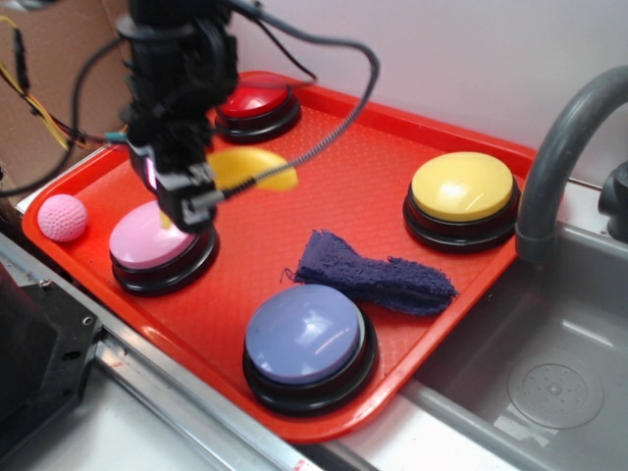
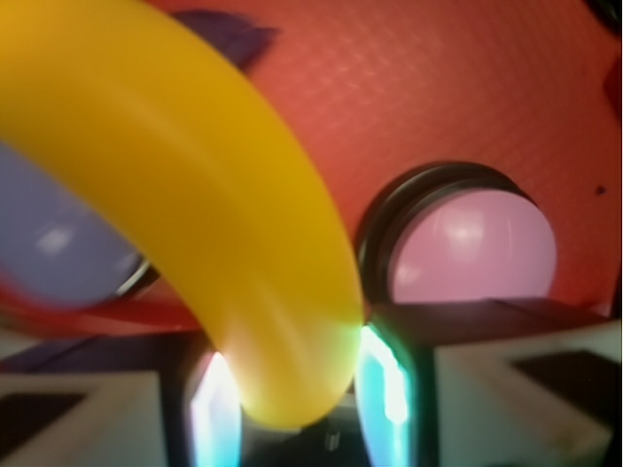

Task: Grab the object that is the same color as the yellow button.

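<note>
Banana (image 2: 185, 204) is clamped between the gripper (image 1: 182, 196) fingers (image 2: 384, 375), one end pinched, the rest curving out ahead, raised over the tray (image 1: 324, 191). Pink button (image 2: 472, 243) sits just below the gripper; yellow button (image 1: 462, 186) well apart. No writing can be read.

No readable text, labels, brands or numbers in either view. Checked the red tray (image 1: 412, 132), all four button domes and the black arm housing: all plain (the wrist view is too blurred up close to resolve any fine print anyway).
</note>
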`<state>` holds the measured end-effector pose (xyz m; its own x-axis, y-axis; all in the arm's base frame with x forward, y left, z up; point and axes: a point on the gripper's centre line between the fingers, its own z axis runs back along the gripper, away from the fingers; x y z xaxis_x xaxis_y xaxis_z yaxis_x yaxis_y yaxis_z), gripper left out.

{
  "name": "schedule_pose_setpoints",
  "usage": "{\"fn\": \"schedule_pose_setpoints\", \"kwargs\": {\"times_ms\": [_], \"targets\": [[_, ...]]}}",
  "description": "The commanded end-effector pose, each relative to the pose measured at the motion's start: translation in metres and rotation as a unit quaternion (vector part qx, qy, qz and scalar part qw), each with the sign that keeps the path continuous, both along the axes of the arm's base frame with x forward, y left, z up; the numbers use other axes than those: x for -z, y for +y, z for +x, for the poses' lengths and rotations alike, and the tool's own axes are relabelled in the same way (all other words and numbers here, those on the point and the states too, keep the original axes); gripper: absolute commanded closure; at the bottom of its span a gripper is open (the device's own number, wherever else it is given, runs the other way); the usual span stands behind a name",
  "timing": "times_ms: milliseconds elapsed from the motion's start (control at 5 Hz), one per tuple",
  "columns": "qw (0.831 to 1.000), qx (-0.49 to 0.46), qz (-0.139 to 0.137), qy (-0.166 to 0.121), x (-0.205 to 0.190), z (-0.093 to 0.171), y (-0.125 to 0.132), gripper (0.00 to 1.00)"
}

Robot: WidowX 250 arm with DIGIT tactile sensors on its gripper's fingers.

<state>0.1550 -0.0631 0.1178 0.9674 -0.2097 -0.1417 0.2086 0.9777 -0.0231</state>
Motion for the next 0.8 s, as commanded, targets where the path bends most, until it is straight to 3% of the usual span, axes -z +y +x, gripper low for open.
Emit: {"fn": "schedule_pose_setpoints", "kwargs": {"times_ms": [0, 400, 600], "targets": [[0.996, 0.004, -0.02, -0.084, -0.104, -0.002, 0.018, 1.0], [0.987, -0.048, -0.03, -0.149, -0.191, 0.011, 0.066, 1.0], [0.989, -0.045, -0.01, -0.141, -0.182, 0.007, 0.08, 1.0]]}}
